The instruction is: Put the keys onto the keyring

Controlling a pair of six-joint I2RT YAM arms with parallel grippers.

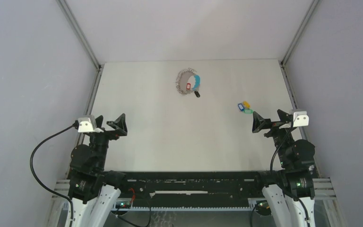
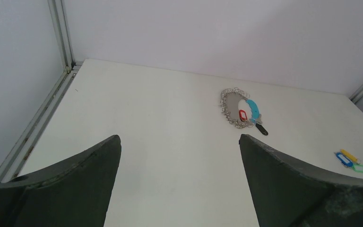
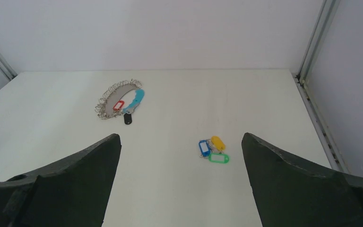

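Observation:
The keys lie in a small cluster on the white table at the right: a yellow-orange tag, a blue tag and a green tag, also seen from above and in the left wrist view. The keyring is a grey ring with a beaded edge, a cyan piece, a red tag and a black bit, lying at the table's far middle. My left gripper is open and empty at the near left. My right gripper is open and empty, just near of the keys.
Grey walls with metal rails close in the table on the left, right and back. The arm bases and a black rail sit at the near edge.

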